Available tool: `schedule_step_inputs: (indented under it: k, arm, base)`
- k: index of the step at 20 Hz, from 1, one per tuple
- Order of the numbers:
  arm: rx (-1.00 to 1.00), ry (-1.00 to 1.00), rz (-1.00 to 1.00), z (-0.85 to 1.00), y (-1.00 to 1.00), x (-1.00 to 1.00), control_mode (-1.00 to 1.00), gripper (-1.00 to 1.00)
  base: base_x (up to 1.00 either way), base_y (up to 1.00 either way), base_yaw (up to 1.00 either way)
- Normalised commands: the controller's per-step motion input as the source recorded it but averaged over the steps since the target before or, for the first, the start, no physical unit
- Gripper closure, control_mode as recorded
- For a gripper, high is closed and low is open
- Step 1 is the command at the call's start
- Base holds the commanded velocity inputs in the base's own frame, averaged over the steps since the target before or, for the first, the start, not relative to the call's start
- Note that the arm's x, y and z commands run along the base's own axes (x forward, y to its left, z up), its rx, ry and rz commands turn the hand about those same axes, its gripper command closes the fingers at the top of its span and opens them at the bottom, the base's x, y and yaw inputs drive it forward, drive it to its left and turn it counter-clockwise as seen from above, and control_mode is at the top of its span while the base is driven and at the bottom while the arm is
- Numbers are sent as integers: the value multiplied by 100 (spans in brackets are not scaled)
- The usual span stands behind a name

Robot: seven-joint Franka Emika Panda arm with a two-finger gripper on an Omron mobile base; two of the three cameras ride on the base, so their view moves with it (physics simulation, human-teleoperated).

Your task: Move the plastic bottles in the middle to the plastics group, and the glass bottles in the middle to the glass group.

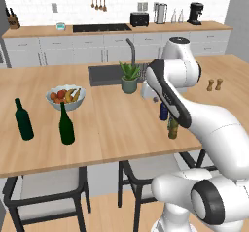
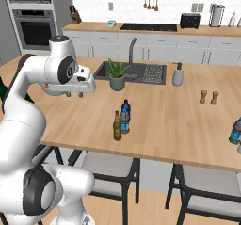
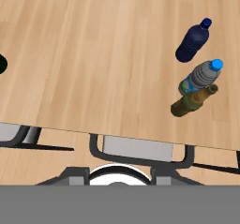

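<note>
Quick count of what's sitting on the wooden island counter (image 2: 164,116) right now. Three small bottles are standing in a tight cluster near the front edge, roughly in the middle:

- one dark-blue bottle (image 3: 192,42)
- one clear bottle with a blue cap (image 3: 201,75)
- one slim amber bottle (image 3: 193,101)

In the hand view the amber one is sitting right up against the clear one, though I can't tell if they're actually touching. The dark-blue one is standing just beside those two, on the side farther from the edge.

Two tall green wine bottles (image 1: 23,122) (image 1: 66,126) are standing upright far off at one end, near each other, with one fruit bowl (image 1: 65,97) just behind them. At the opposite end, one pale bluish bottle (image 2: 236,131) is peeking in at the frame edge, well apart from the middle cluster.

Other stuff: two wooden shakers (image 2: 203,97) (image 2: 214,98) standing side by side, one potted plant (image 2: 116,76) at the sink (image 2: 150,73), one grey soap dispenser (image 2: 178,74), and three chairs (image 2: 108,177) (image 2: 207,186) tucked under the counter.

The gripper (image 2: 75,95) is hovering above the counter on the wine-bottle side of the cluster, well apart from all three small bottles. Its fingers are wide open and holding nothing.
</note>
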Motion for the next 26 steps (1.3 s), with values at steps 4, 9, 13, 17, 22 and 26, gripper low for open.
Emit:
schedule_step_inputs:
  k: [4,9,13,17,22,26]
  arm:
    - [0,0,-4,-4,14,4,-100,-100]
    - [0,-2,-5,-4,8,-12,-100,-100]
    - [0,2,-19,0,-56,-27,-100,-100]
    - [3,3,-29,-5,-77,-8,-100,-100]
    - [1,0,-22,-25,-59,5,-100,-100]
    - [0,0,-10,-31,-22,32,-100,-100]
  base:
    - [0,0,0]
    - [0,0,0]
    - [0,0,0]
    - [0,0,0]
    - [0,0,0]
    - [0,0,0]
